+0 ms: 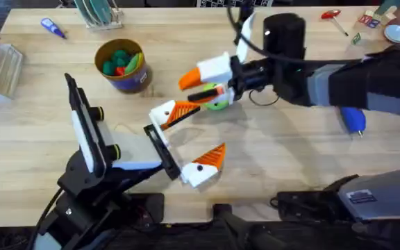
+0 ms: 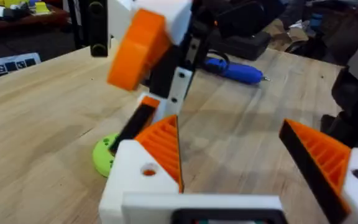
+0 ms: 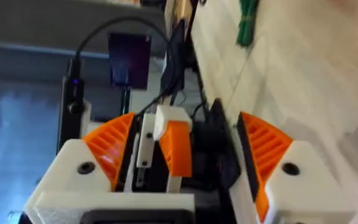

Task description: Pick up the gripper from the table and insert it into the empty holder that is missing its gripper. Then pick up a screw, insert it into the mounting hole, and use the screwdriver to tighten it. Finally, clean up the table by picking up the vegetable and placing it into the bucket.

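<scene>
The right arm covers most of the screwdriver [image 1: 353, 121] in the overhead view.

My overhead eye sits above my two bases, looking down and forward over the wooden table [image 1: 269, 156], far enough to take in both my arms. My left wrist eye rides just behind my left gripper [image 2: 253, 162], low over the tabletop, facing past my fingertips toward my right gripper [image 2: 148, 56] close ahead, with the screwdriver [image 2: 238, 70] beyond it. My right wrist eye sits just behind my right gripper's fingers, turned on its side, table edge beyond. Overhead and left wrist share the table's middle.
</scene>
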Motion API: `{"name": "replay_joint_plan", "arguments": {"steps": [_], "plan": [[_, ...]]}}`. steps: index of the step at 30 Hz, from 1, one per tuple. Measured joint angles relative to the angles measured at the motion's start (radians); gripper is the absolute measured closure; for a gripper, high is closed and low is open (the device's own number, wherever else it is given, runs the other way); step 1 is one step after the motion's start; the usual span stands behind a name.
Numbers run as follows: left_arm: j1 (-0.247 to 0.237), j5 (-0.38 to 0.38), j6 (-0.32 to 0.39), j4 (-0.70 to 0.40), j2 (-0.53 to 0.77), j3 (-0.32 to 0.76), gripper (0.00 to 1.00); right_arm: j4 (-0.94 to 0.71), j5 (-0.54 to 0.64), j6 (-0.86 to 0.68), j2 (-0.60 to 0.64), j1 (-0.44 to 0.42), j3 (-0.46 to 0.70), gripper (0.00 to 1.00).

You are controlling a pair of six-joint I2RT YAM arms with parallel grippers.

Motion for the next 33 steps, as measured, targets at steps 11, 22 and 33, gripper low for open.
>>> {"name": "replay_joint_plan", "arguments": {"steps": [11, 22, 33], "plan": [[0.000, 0.000, 0.000, 0.000, 0.000, 0.000, 0.014, -0.144, 0.123, -0.072, 0.000, -0.178, 0.133, 0.080], [0.000, 0.002, 0.000, 0.000, 0.000, 0.000, 0.015, -1.129, 0.590, -0.615, 0.000, -0.141, 0.529, 0.077], [0.000, 0.003, 0.000, 0.000, 0.000, 0.000, 0.015, -1.248, 1.098, -0.772, 0.000, 0.066, 0.561, 0.077]]}}
